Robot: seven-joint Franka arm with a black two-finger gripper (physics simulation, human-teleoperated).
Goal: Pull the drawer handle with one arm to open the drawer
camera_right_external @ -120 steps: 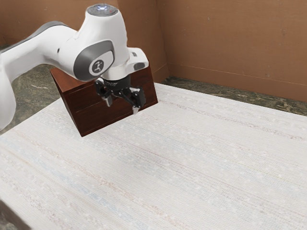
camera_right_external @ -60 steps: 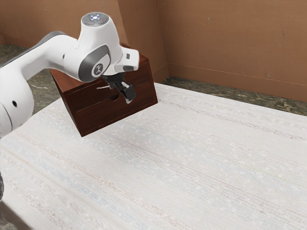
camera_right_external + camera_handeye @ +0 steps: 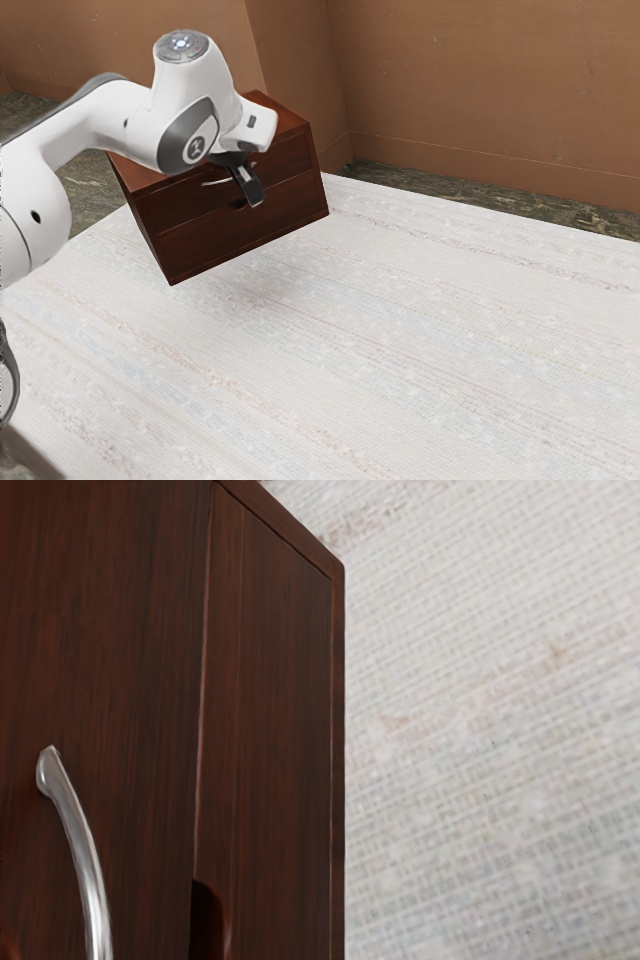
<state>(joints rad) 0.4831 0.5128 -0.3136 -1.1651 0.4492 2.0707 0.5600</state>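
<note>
A dark red-brown wooden cabinet (image 3: pixel 290 190) stands at the table's far corner on the exterior view's left. On its upper drawer front is a curved silver handle (image 3: pixel 212 183), and that front sits flush with the cabinet. My black gripper (image 3: pixel 252 192) hangs right in front of the drawer fronts, just to the exterior view's right of the handle, open and holding nothing. In the wrist view the cabinet front (image 3: pixel 270 730) is very close, and the silver handle (image 3: pixel 78 850) curves along it.
The pale woven tabletop (image 3: pixel 400 330) stretches wide toward the exterior view's right and front. Brown walls (image 3: pixel 480 80) rise behind the table. The white arm (image 3: pixel 100 120) passes over the cabinet's top edge on the exterior view's left.
My hand has moved up and back toward the drawer front and turned, so its fingers now line up edge-on beside the handle. The cabinet has not moved.
</note>
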